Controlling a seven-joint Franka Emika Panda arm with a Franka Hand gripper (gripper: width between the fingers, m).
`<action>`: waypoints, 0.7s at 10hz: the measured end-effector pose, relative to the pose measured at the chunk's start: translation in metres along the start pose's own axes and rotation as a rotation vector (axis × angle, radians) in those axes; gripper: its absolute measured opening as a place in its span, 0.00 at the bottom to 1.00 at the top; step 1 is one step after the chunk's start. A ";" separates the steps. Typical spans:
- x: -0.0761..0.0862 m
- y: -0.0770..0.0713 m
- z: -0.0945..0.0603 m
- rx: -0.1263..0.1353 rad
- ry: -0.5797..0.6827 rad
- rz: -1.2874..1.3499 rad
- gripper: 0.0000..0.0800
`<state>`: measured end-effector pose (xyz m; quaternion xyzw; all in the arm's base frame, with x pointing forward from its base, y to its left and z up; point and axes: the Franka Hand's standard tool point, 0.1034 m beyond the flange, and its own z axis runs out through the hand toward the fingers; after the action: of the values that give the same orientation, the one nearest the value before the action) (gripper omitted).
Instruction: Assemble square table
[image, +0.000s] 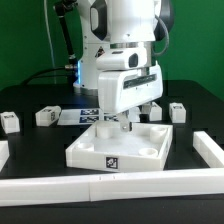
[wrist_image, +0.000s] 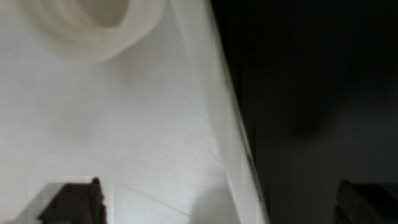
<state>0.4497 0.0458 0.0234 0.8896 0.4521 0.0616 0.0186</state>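
The white square table top (image: 115, 145) lies in the middle of the black table, its tag on the front wall. My gripper (image: 118, 122) hangs low over the top's far edge. In the wrist view the top's white surface (wrist_image: 107, 110) fills one side, with a round recess (wrist_image: 86, 20) in it. Its raised rim (wrist_image: 221, 100) runs between my two dark fingertips (wrist_image: 75, 205). My gripper (wrist_image: 224, 205) is open, with one finger over the top and the other over the black table. Small white leg blocks stand at the exterior view's left (image: 10, 121), (image: 45, 116) and right (image: 178, 111).
Another leg block (image: 152, 113) stands just behind the top, right of my gripper. The marker board (image: 82, 117) lies behind the top. Long white border bars run along the front (image: 110, 187) and the exterior view's right (image: 210, 150). A green wall is behind.
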 end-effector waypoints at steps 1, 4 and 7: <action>0.000 0.000 0.000 0.000 0.000 0.000 0.65; 0.000 0.000 0.000 0.001 -0.001 0.000 0.30; -0.001 0.000 0.000 0.001 -0.001 0.000 0.07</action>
<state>0.4497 0.0452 0.0229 0.8897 0.4521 0.0612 0.0185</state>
